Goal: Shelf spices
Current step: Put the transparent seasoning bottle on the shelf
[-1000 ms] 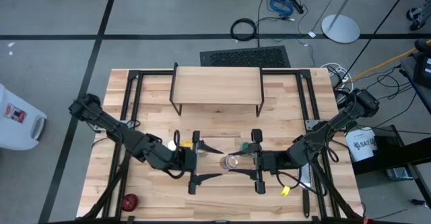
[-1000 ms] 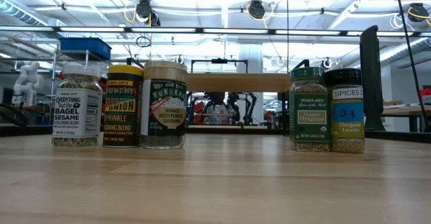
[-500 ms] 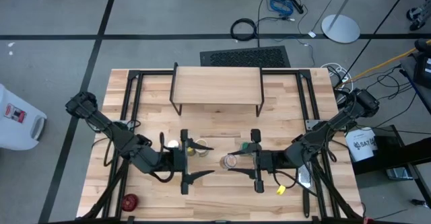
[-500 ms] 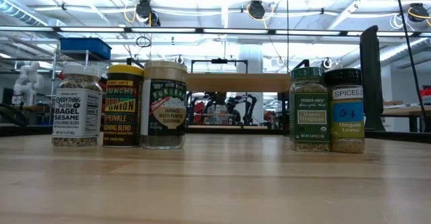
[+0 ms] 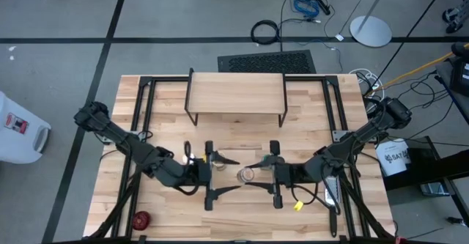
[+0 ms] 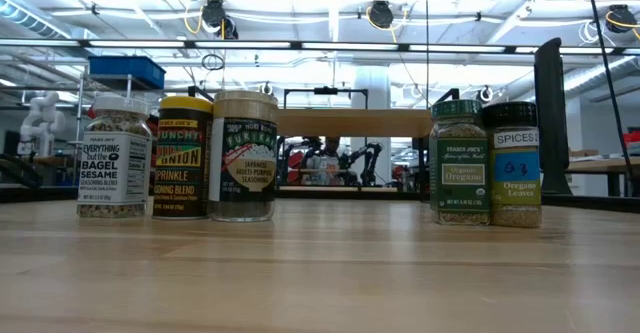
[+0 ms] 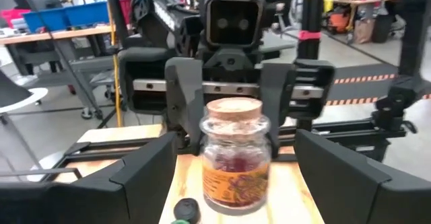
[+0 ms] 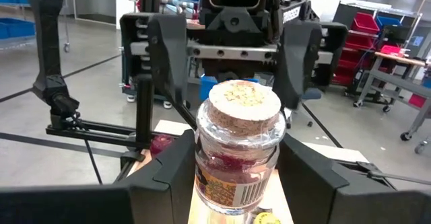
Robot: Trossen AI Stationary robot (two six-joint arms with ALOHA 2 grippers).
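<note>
A small clear jar (image 8: 237,153) with a cork lid and red contents is upright above the table, with my right gripper (image 5: 254,175) shut on it. Facing it, my left gripper (image 5: 233,175) is open, a finger on each side of the jar (image 7: 232,160), not touching. In the low view, five spice jars stand upright on the wood: white-capped (image 6: 115,158), yellow-lidded (image 6: 182,158), tan-lidded (image 6: 243,156), green-lidded (image 6: 458,163) and dark-lidded (image 6: 515,163). The shelf (image 5: 236,96) stands on its black legs at the table's far middle. My right gripper pinches the jar's glass body (image 8: 202,163), just below the shoulder, between its two fingers (image 8: 168,173). The fingers come in level from the table's right side. The jar stays upright with its cork lid (image 7: 232,108) up, clear of the table.
Small jars (image 5: 192,158) stand on the table under my left gripper, and a dark lid (image 7: 183,210) shows below it. A red round object (image 5: 141,219) sits at the near left corner. A flat metal grater (image 5: 331,193) lies under my right arm.
My left gripper has drawn back a little toward the table's left edge, then come forward again toward the jar. It has stayed open.
</note>
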